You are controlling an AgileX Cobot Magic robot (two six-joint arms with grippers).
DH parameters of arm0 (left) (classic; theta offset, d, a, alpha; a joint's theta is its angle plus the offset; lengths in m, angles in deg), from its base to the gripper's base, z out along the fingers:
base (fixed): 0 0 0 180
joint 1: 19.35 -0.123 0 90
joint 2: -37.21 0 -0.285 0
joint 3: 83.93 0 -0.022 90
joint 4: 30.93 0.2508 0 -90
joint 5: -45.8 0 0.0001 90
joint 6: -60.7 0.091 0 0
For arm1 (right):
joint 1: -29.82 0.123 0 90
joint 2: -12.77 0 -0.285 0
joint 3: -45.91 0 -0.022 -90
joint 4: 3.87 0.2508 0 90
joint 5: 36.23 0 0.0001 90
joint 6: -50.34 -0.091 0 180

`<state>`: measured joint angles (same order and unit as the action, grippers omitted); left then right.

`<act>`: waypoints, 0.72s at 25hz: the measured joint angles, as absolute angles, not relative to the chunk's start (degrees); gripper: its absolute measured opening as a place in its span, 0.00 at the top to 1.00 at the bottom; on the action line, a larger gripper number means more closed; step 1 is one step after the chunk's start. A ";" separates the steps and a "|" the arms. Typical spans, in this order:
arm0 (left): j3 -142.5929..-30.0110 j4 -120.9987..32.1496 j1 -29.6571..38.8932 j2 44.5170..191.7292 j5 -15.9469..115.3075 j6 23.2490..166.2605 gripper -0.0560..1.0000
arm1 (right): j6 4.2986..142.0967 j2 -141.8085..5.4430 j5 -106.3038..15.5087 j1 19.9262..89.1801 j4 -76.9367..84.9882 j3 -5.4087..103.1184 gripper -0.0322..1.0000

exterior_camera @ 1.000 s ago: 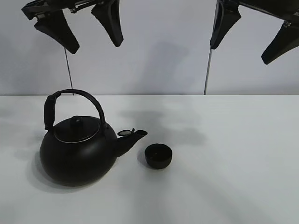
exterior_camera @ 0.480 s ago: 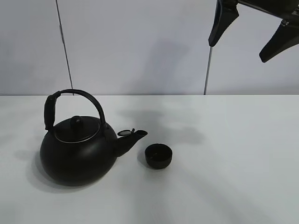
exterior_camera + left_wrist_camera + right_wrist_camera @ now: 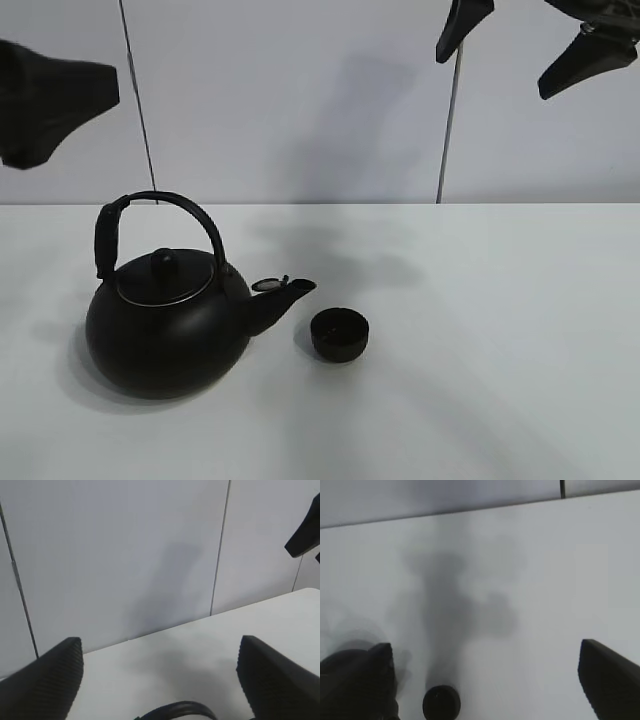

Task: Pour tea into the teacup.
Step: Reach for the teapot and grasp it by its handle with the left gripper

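- Currently both pairs of jaws are held wide apart and empty: the left gripper [image 3: 159,677] and the right gripper [image 3: 485,680].
- The kettle [image 3: 165,320] handle [image 3: 175,711] is seen below, between the left jaws.
- The teacup [image 3: 441,702] is seen well below the right jaws, just beside the spout [image 3: 285,295].
- If the handle is gripped off-centre, the kettle could swing, so the teacup might be knocked or tea spilled.

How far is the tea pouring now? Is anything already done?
Nothing looks done: the big round black kettle stands upright on the white table, spout toward the tiny black handleless teacup beside it. In hand: nothing; the left gripper and right gripper hang open above. Left: grasp the arched handle, lift, tilt, pour.
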<state>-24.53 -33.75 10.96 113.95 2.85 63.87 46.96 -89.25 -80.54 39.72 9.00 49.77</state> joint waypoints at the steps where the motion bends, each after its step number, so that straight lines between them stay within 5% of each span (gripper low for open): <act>1: -23.40 -33.87 10.96 114.75 0.81 63.93 0.38 | 46.96 -89.25 -79.50 39.72 9.07 49.77 0.30; 18: -20.52 -38.00 9.20 142.54 -19.05 70.05 0.38 | 46.96 -89.25 -71.00 39.72 9.21 49.77 0.30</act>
<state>-20.52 -38.00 9.20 142.54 -19.05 70.05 46.96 -89.25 -71.00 39.72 9.21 49.77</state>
